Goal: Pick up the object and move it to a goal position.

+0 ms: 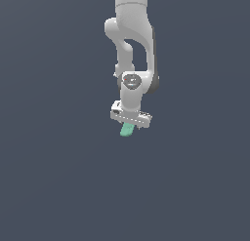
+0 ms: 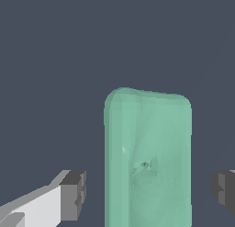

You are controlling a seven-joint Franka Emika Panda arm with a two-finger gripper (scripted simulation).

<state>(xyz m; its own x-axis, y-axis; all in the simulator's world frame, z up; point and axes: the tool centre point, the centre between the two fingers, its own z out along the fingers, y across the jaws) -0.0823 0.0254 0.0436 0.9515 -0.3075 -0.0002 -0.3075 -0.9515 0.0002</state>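
Observation:
The object is a teal-green block [image 2: 147, 148] with rounded corners. In the wrist view it stands between my two dark finger pads [image 2: 74, 194], with a small gap on each side, so the pads are not touching it. My gripper [image 2: 149, 194] is open around it. In the exterior view the white arm comes down from above and the gripper [image 1: 131, 123] sits right over the block [image 1: 127, 131], which pokes out below the hand, tilted a little. The fingertips themselves are hard to make out there.
A plain dark grey-blue surface [image 1: 58, 176] fills the scene all around. No other objects, containers or edges show in either view.

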